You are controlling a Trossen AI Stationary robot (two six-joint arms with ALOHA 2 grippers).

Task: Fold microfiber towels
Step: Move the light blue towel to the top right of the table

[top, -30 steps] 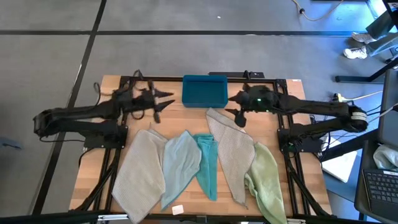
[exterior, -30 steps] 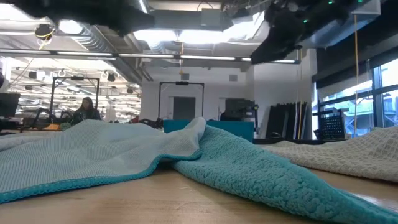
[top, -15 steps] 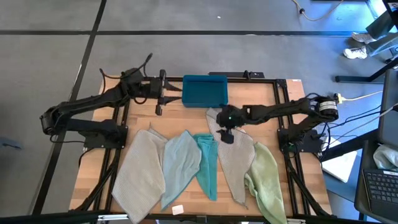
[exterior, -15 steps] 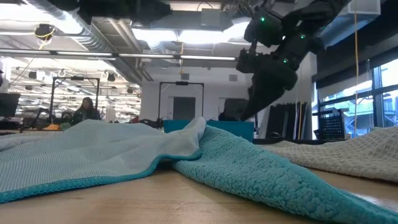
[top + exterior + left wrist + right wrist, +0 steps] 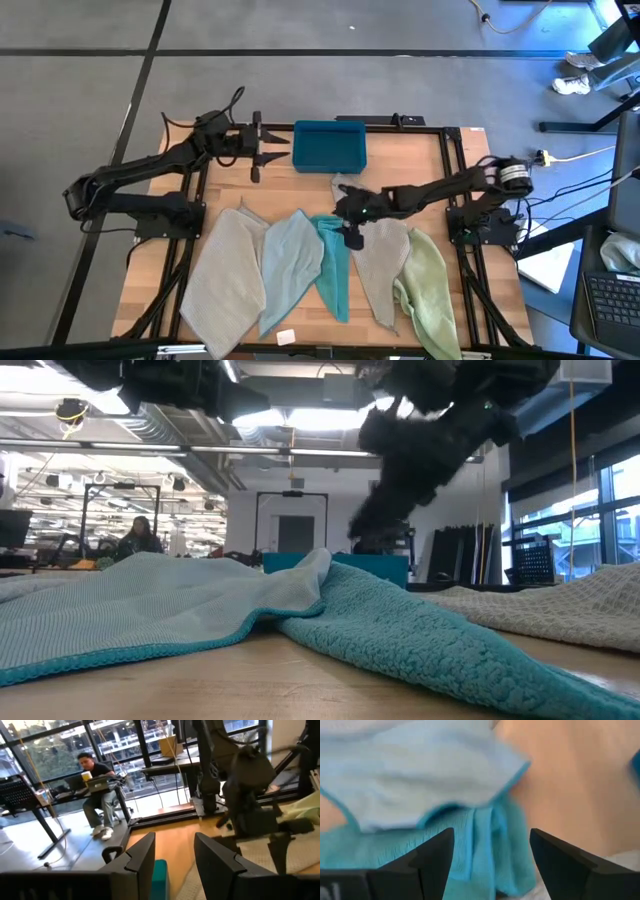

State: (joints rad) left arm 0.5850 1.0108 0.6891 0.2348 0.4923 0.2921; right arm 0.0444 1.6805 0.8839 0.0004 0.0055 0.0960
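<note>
High view: the right gripper (image 5: pixel 348 222) is held with fingers spread wide over the teal towel (image 5: pixel 334 268), just beside the pale blue towel (image 5: pixel 289 260). The left gripper (image 5: pixel 272 157), seemingly half spread, is kept near the bin (image 5: pixel 329 145).

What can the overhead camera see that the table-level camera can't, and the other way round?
Only the overhead view shows all five cloths fanned out, including the pale green microfiber towel and the left pale grey-beige towel, plus the rigid teal-blue plastic bin whole and the left tool beside it. Only the table-level view shows the room behind, with a seated person. Both show the teal towel and the pale blue towel overlapping it.
</note>
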